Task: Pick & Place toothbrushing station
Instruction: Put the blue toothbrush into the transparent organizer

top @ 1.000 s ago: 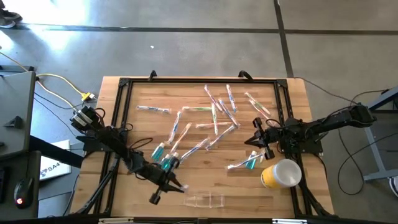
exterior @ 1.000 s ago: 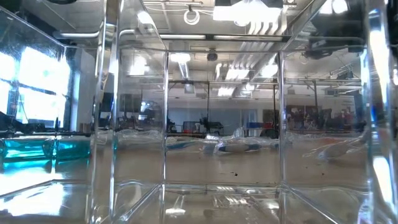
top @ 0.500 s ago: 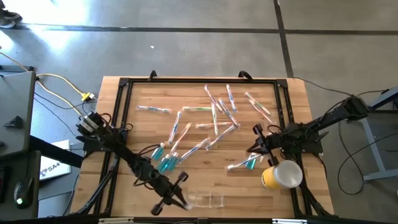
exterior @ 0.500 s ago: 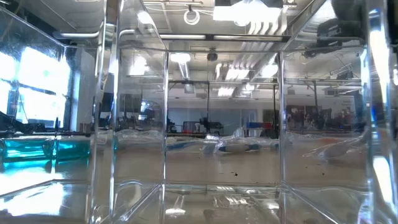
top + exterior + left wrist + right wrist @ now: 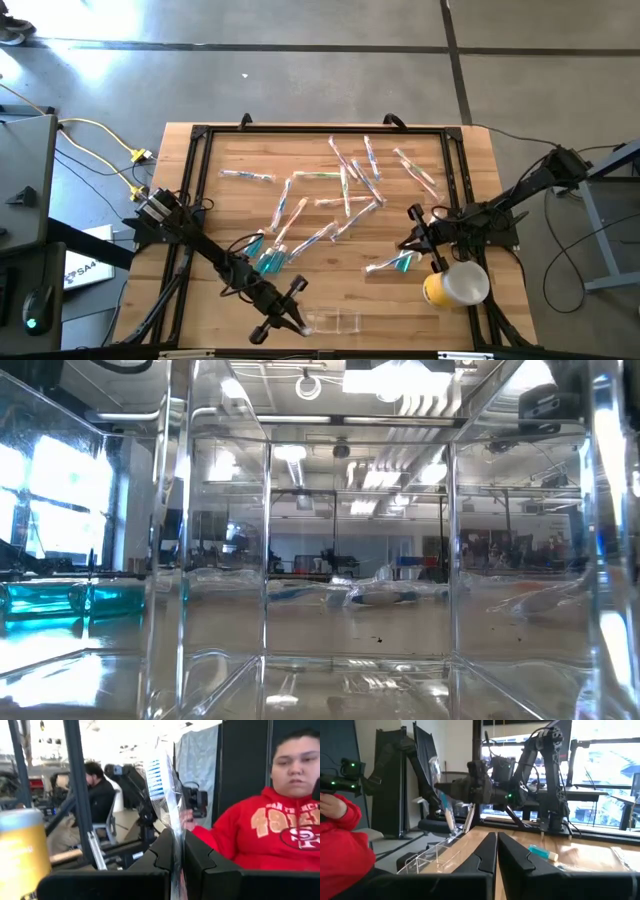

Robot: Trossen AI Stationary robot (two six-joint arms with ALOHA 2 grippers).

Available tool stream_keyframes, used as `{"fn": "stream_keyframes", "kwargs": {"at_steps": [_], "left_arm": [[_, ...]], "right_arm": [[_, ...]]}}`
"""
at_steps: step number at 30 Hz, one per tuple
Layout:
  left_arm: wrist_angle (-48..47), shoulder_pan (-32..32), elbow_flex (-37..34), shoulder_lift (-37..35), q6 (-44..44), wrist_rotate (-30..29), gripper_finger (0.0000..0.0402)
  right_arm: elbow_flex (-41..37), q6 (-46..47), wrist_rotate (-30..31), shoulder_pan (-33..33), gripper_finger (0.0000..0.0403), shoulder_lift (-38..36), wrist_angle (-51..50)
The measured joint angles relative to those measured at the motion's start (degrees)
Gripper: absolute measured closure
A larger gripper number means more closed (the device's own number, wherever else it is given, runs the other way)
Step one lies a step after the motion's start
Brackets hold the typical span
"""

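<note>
A grey concrete floor (image 5: pixel 300 70) with dark seam lines surrounds the wooden desk (image 5: pixel 480 140) in the high view. Yellow cables (image 5: pixel 95 135) trail across the floor at the left of that frame. The right wrist view shows large bright windows (image 5: pixel 600 775) at its upper right. The low view shows ceiling lights (image 5: pixel 400 385) along its top. In the left wrist view, a person in a red hoodie (image 5: pixel 260 835) sits at right, and another person in black (image 5: pixel 100 795) sits at left.
</note>
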Motion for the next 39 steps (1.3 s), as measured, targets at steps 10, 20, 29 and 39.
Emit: {"fn": "stream_keyframes", "kwargs": {"at_steps": [10,20,29,39], "left_arm": [[0.91,0.92,1.91,4.98,-1.11,-3.24,0.0393],[1.91,1.36,3.00,8.04,-2.75,-2.99,0.0393],[0.25,1.35,2.97,8.04,-4.49,-3.13,0.0384],[-1.80,0.81,2.95,8.03,-5.92,-3.22,0.0382]], "right_arm": [[0.00,-0.02,0.02,0.18,0.0395,1.39,0.76],[0.00,0.00,-0.30,0.18,0.0395,1.56,0.55],[0.00,0.32,-0.39,0.18,0.0395,1.56,0.19],[0.00,0.42,-0.41,0.18,0.0395,1.56,0.19]]}}
